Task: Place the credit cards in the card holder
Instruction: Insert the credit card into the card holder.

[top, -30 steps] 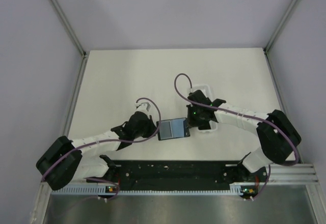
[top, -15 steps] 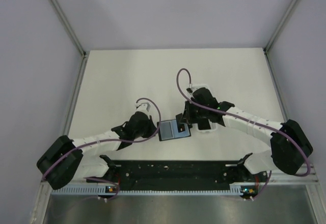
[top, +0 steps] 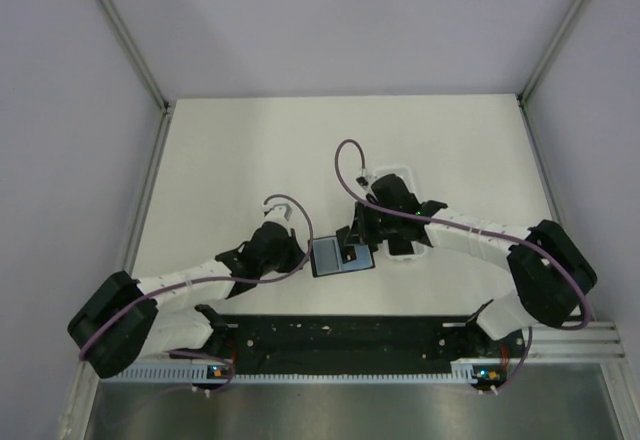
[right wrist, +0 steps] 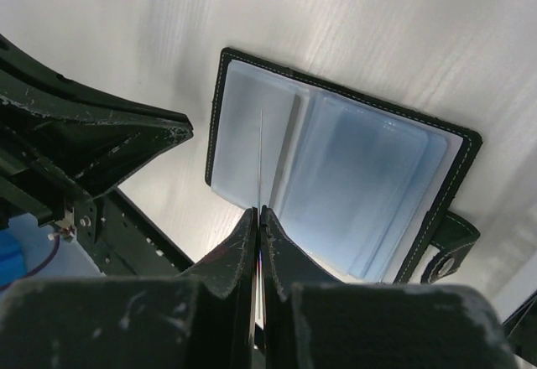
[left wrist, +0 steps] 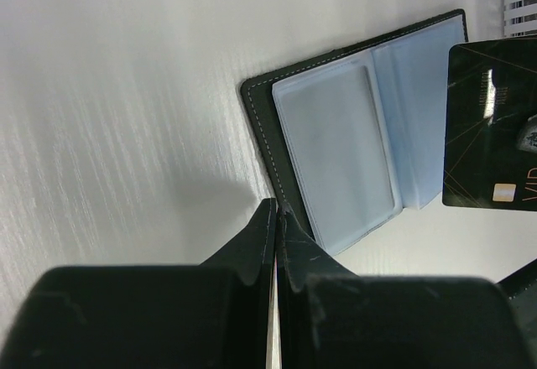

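Observation:
The card holder [top: 333, 258] lies open on the table, blue-grey lining up; it also shows in the left wrist view [left wrist: 336, 134] and the right wrist view [right wrist: 352, 168]. My right gripper [top: 357, 244] [right wrist: 258, 211] is shut on a dark credit card [left wrist: 491, 126], held edge-on [right wrist: 260, 159] just above the holder's inner pockets. My left gripper [top: 303, 253] [left wrist: 276, 210] is shut, its tips resting at the holder's left edge; it also shows in the right wrist view [right wrist: 126, 134]. No other card shows.
A long white ribbed tray [top: 400, 175] lies behind the right gripper, its end showing in the left wrist view [left wrist: 520, 0]. The black mounting rail [top: 340, 335] runs along the near edge. Grey walls enclose the table.
My right gripper has moved left and raised the card over the open holder. The left gripper and the holder have not moved.

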Robot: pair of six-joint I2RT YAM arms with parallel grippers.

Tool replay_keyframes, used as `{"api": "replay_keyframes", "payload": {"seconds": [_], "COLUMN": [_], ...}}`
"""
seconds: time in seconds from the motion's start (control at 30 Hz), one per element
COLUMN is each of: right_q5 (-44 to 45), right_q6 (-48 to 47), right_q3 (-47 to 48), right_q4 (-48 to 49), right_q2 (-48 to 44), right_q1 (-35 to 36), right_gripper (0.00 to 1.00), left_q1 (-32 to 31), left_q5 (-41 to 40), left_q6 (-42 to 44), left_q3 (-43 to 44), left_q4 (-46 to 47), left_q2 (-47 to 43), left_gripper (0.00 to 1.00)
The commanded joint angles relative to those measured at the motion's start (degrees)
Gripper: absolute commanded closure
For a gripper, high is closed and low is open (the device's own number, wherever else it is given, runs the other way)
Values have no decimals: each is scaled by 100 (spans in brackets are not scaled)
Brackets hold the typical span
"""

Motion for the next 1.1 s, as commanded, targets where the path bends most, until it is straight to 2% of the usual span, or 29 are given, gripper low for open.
{"api": "replay_keyframes", "payload": {"seconds": [0.0, 0.27, 0.53, 1.07], "right_q5": [-276, -513, -988, -1094], "right_q6": [12, 188, 355, 514], "right_q3": [156, 234, 305, 217], "right_q4": [394, 491, 491, 614], "right_q2": [157, 535, 843, 1054], "right_q1": [80, 63, -280, -482], "right_gripper": [100, 100, 100, 100], "left_q1": [-15, -15, -15, -15], "left_q5": [-89, -71, -53, -27], "left_q6": [-8, -52, -43, 1], "left_q3": [-71, -98, -63, -10], "left_q4": [147, 217, 252, 243], "left_q2": [12, 118, 223, 302], "left_gripper": [100, 100, 100, 100]}}
